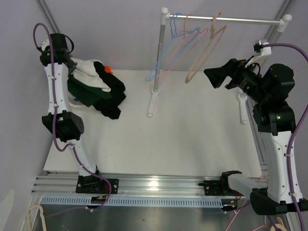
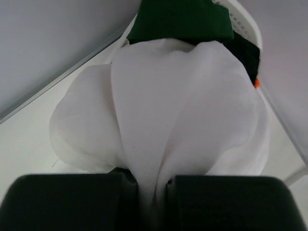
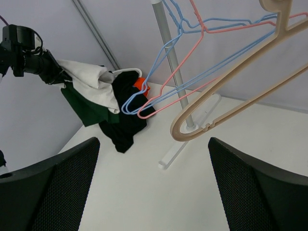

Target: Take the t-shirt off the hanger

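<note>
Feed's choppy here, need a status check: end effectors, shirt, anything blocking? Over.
Left end effector shut on white t-shirt, held over the clothes pile. Right end effector open, empty, facing the rack. Hangers bare; no obstruction seen.

White table (image 1: 192, 139), clothes heap (image 1: 108, 96) far-left, rack (image 1: 156, 72) standing centre

The white t-shirt (image 2: 183, 106) narrows to a fold whose pinched end is hidden between the blurred fingers (image 2: 67, 202) of the left gripper (image 2: 153, 197), themselves cut off by the lower edge of the left wrist view. Behind the t-shirt, a white basket (image 2: 246, 29) shows only part of its rim, a green cloth (image 2: 180, 21) runs off the top edge, and an orange sliver (image 2: 257, 83) beside the t-shirt cannot be identified.
</note>
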`<state>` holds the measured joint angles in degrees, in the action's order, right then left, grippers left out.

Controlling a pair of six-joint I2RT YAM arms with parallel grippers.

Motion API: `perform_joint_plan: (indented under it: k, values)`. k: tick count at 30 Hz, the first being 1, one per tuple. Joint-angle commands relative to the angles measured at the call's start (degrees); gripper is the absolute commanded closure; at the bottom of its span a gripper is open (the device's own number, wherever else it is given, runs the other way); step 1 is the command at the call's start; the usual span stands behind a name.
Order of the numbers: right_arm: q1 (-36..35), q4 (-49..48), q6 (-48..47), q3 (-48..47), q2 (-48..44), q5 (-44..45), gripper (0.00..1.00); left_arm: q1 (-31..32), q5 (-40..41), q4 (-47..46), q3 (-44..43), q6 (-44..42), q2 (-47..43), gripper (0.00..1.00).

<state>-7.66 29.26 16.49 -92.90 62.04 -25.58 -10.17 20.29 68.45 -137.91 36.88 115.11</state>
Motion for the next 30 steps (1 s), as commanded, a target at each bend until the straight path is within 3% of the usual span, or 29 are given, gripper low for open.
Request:
perform_joint_plan:
  k: [1, 3, 7, 9, 10, 12, 13, 14, 24, 30]
  values:
    - [0.1, -1.13, 0.03, -2.63, 1.24, -0.87, 0.01, -0.46, -3.69, -6.22, 2.47, -2.59, 3.27, 1.0]
    - [0.1, -1.83, 0.91, -2.55, 1.42, -0.78, 0.01, -0.11, -4.55, -6.04, 2.81, -3.04, 7.56, 1.0]
    - [-0.07, -4.72, 3.28, -1.41, 1.77, -1.92, 0.0, 0.15, -16.32, -5.52, 2.03, -2.17, 16.27, 0.98]
    - [-0.34, -5.26, 4.25, -0.97, 1.85, -2.62, 0.01, 0.15, -21.95, -5.08, 1.24, -2.17, 19.0, 0.89]
    - [-0.42, -5.44, 4.25, -0.88, 1.77, -2.8, 0.0, 0.15, -22.83, -4.21, 0.45, -1.99, 20.4, 0.68]
    - [-0.51, -5.09, 4.16, -0.96, 1.59, -2.72, 0.01, 0.24, -25.22, -3.85, -0.69, -2.34, 20.42, 0.45]
    - [-0.51, -5.09, 4.16, -0.88, 1.59, -2.72, 0.01, 0.5, -24.35, -2.45, -2.7, -2.34, 18.85, 0.21]
    - [-0.51, -4.91, 4.08, -0.96, 1.5, -2.72, 0.01, 0.77, -23.47, -2.44, -2.72, -2.52, 17.36, 0.03]
    - [-0.51, -3.94, 3.37, -1.05, 1.15, -2.8, 0.01, 4.11, -23.11, -4.98, 6.48, -5.42, -6.96, 0.01]
    - [-0.51, -2.98, 2.84, -0.7, 0.28, -2.54, 0.01, 4.64, -26.44, -3.59, 5.28, -7.44, -14.64, 0.0]
